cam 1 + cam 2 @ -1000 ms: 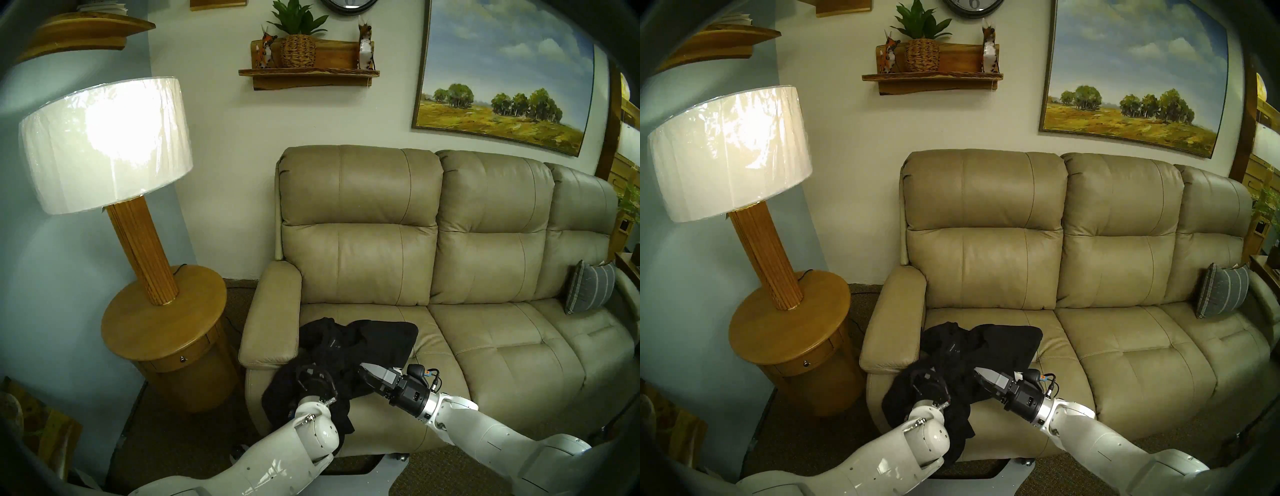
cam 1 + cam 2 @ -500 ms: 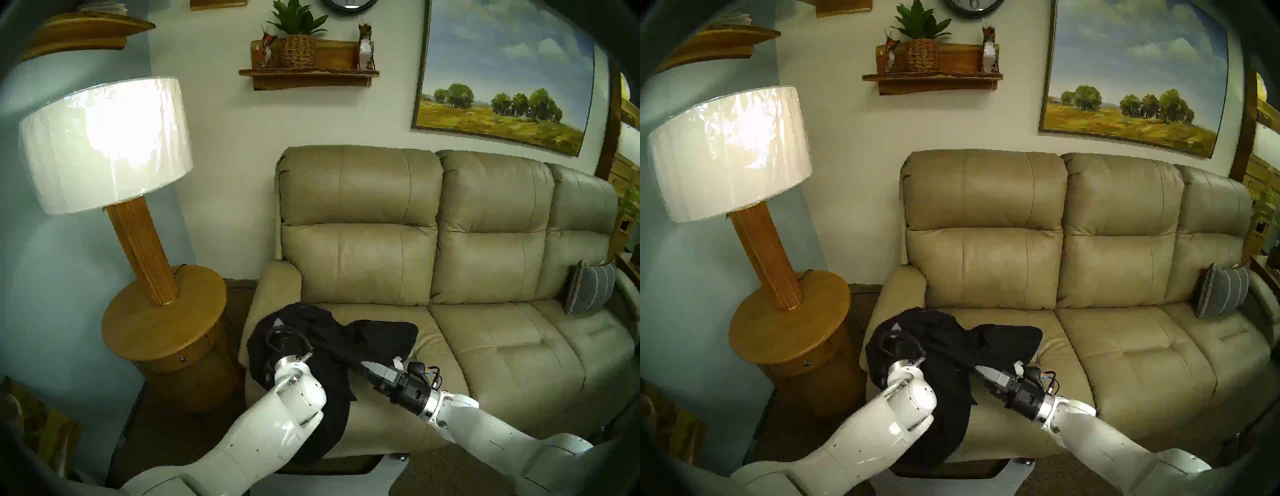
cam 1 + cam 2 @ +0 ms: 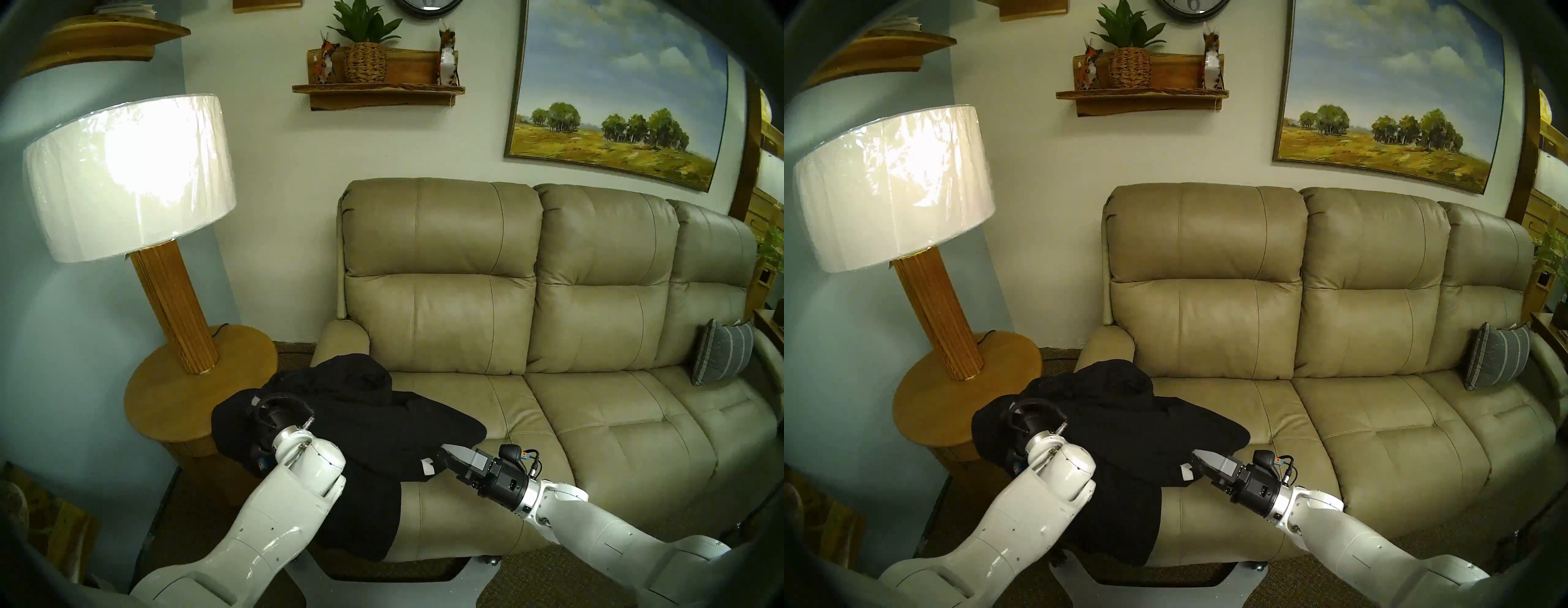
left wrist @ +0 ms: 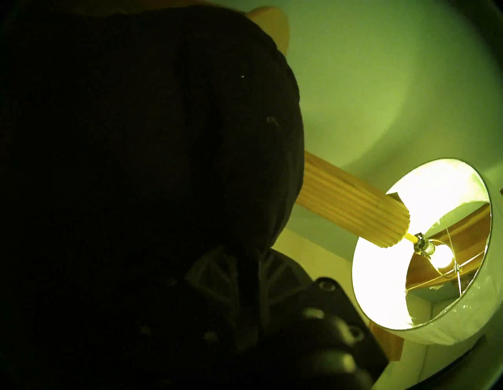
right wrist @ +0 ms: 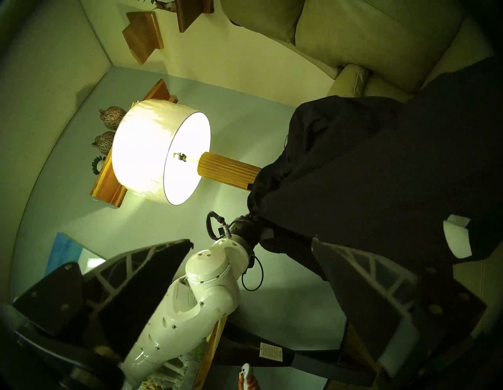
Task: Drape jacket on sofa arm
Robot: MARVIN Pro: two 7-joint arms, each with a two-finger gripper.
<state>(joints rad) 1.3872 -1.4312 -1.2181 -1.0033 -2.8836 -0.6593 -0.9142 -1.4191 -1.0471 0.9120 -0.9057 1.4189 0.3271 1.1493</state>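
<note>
Left gripper (image 3: 271,418) moves jacket (image 3: 360,420) leftward, over sofa arm (image 3: 341,339).
Left jaws buried in fabric, state unclear; right gripper (image 3: 449,451) jaws spread beside white tag (image 3: 427,467).

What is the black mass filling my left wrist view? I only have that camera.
Observer: That is the jacket. It lies across the front of the sofa arm, and its fabric gathers into the left gripper.
Operator: Is the right gripper holding it too?
Observer: No. The right gripper is open, beside the white tag on the jacket's seat-side edge.
Operator: Does it stop at the arm?
Observer: No, the held end reaches past the arm toward the side table.
</note>
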